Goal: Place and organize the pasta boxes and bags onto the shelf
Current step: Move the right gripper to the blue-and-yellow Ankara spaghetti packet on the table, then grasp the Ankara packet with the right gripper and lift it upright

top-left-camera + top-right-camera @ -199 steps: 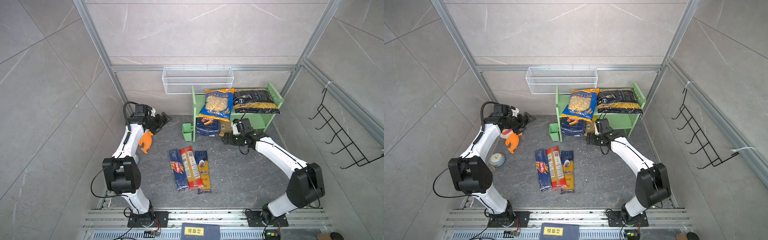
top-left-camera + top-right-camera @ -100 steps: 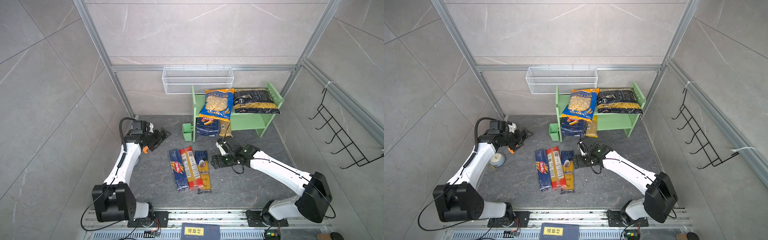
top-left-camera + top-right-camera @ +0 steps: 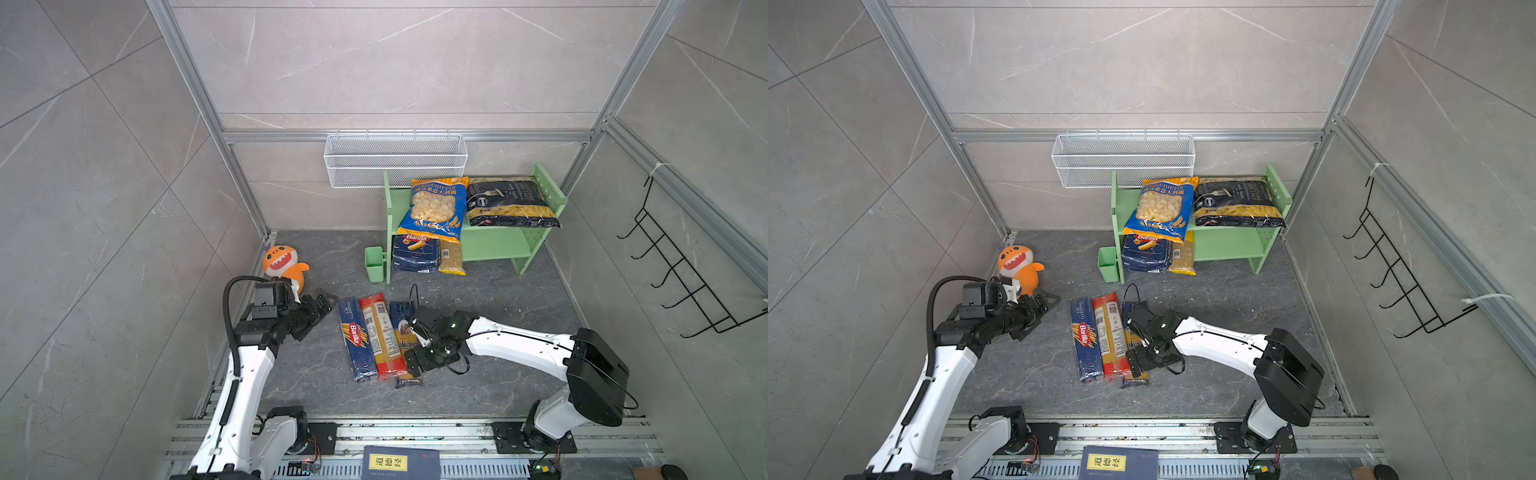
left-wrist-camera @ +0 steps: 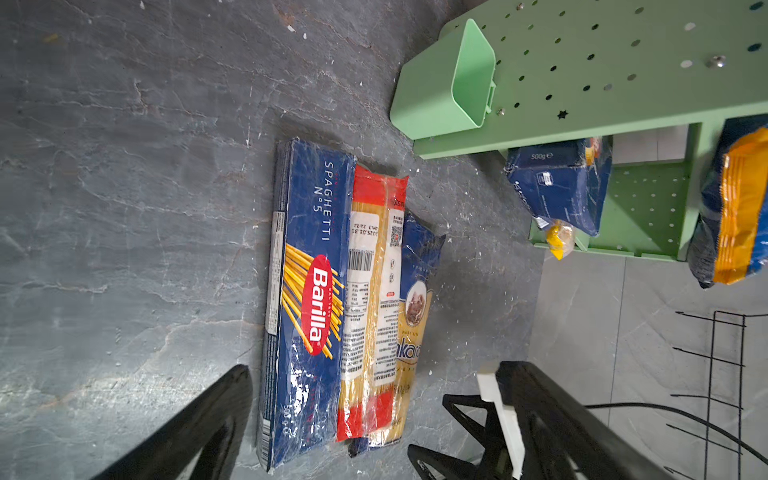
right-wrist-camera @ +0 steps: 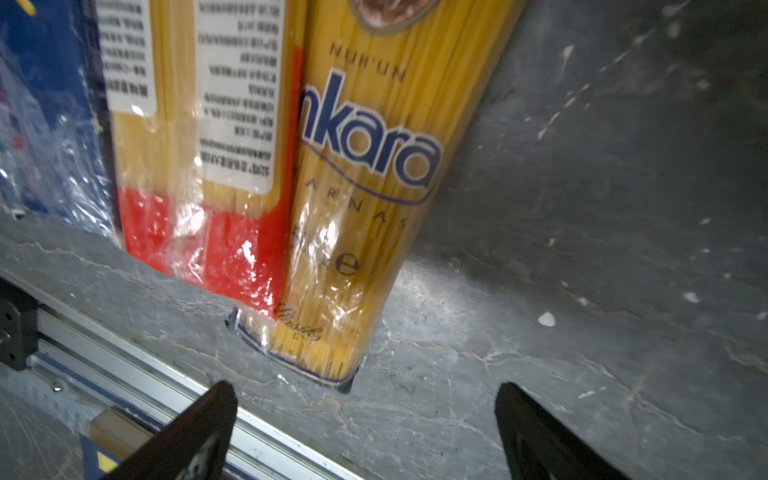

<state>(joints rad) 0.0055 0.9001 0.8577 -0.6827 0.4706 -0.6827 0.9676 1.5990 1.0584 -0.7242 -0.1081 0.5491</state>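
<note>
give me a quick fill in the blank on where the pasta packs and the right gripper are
1. The Barilla spaghetti pack lies on the floor directly beside the ____ spaghetti pack.
2. The orecchiette bag and the penne bag lie on the shelf's ____ tier.
3. The right gripper holds nothing; its jaws stand ____.
Missing words: red; top; open

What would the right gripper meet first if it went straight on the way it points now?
Most likely the near end of the dark-blue-and-yellow spaghetti pack, just ahead of the right gripper's open fingers; depth is unclear, so the floor beside it is possible.
</note>
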